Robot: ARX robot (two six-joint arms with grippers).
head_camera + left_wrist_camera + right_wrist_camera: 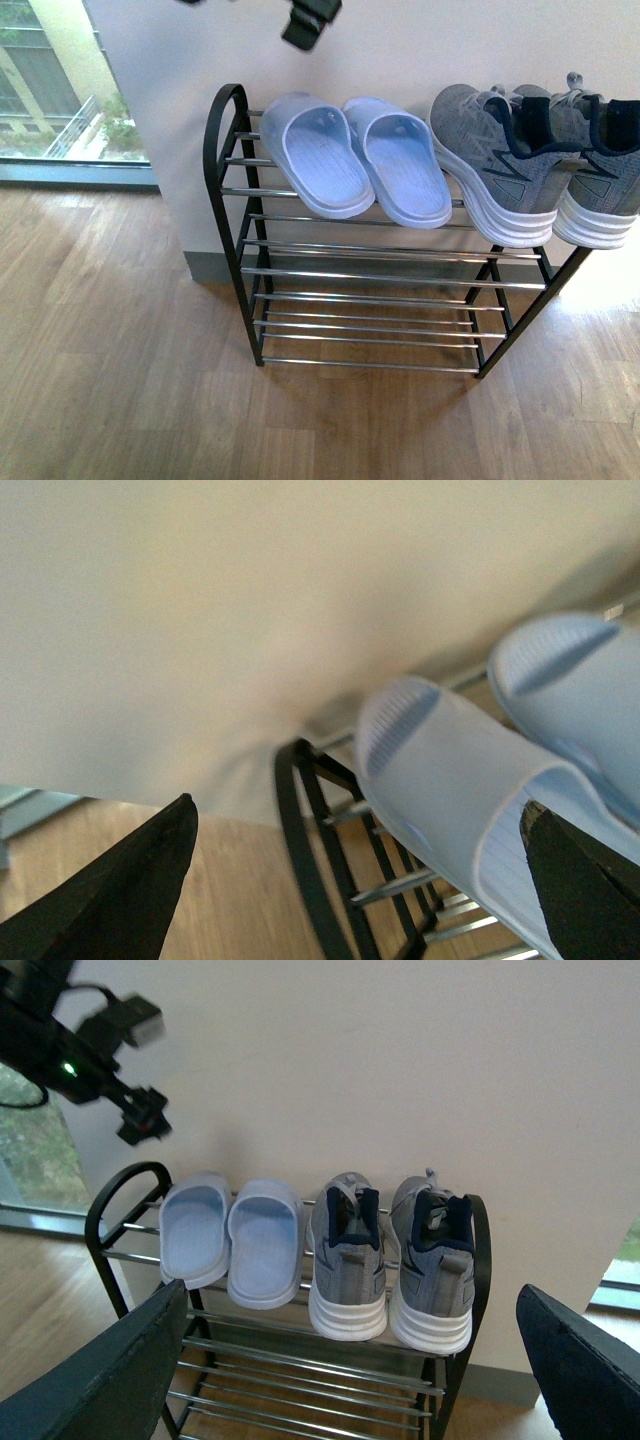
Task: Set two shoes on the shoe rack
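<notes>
Two grey knit sneakers with white soles and navy collars stand side by side on the top tier of the shoe rack (232, 190), at its right end, heels toward me: one (490, 165) and the other (605, 170). They also show in the right wrist view (345, 1260) (432, 1270), with the rack (115, 1195). My left gripper (310, 20) hangs high above the rack's left part; in its wrist view (355, 880) it is open and empty over the slippers. My right gripper (350, 1380) is open and empty, back from the rack.
Two pale blue slippers (318, 155) (405, 160) lie on the rack's top tier left of the sneakers. A white wall stands behind the rack. A window (55, 85) is at the left. Wood floor (110, 350) lies in front.
</notes>
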